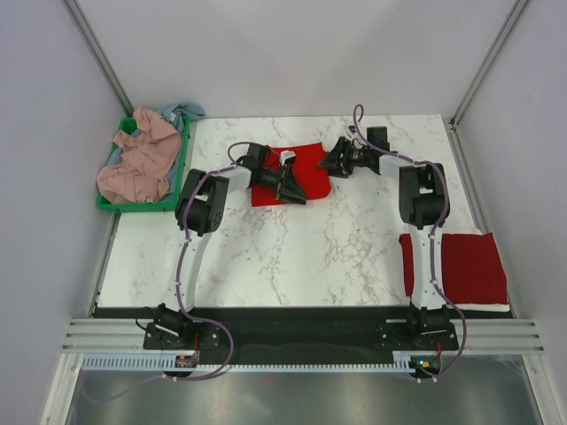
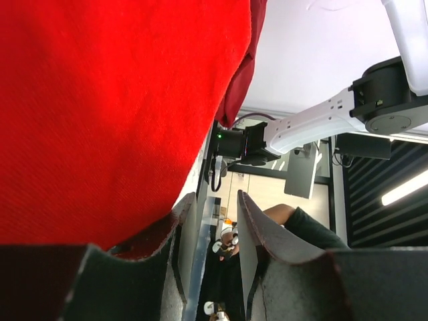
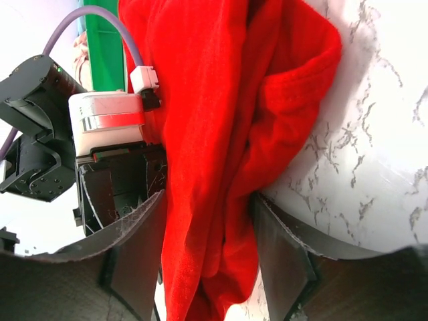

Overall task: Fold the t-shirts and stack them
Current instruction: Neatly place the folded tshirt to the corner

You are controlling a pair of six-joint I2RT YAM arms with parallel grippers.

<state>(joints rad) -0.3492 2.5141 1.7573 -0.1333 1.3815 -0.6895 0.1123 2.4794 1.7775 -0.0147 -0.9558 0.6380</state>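
Observation:
A bright red t-shirt (image 1: pixel 306 159) lies partly folded at the back middle of the marble table. My right gripper (image 1: pixel 330 165) reaches in from its right edge. In the right wrist view a thick bunch of the red t-shirt (image 3: pixel 221 100) fills the gap of the right gripper (image 3: pixel 208 200), and both fingers press against it. My left gripper (image 1: pixel 291 188) sits over the middle of the shirt's front edge. In the left wrist view the left gripper (image 2: pixel 216 197) stands open with nothing between its fingers. There the red t-shirt (image 2: pixel 100 100) lies outside its left finger.
A folded dark red t-shirt (image 1: pixel 474 266) lies at the table's right front, beside the right arm. A green bin (image 1: pixel 182 168) at the back left holds a dusty pink t-shirt (image 1: pixel 137 164) and a grey-blue one (image 1: pixel 182 112). Grey walls enclose the table.

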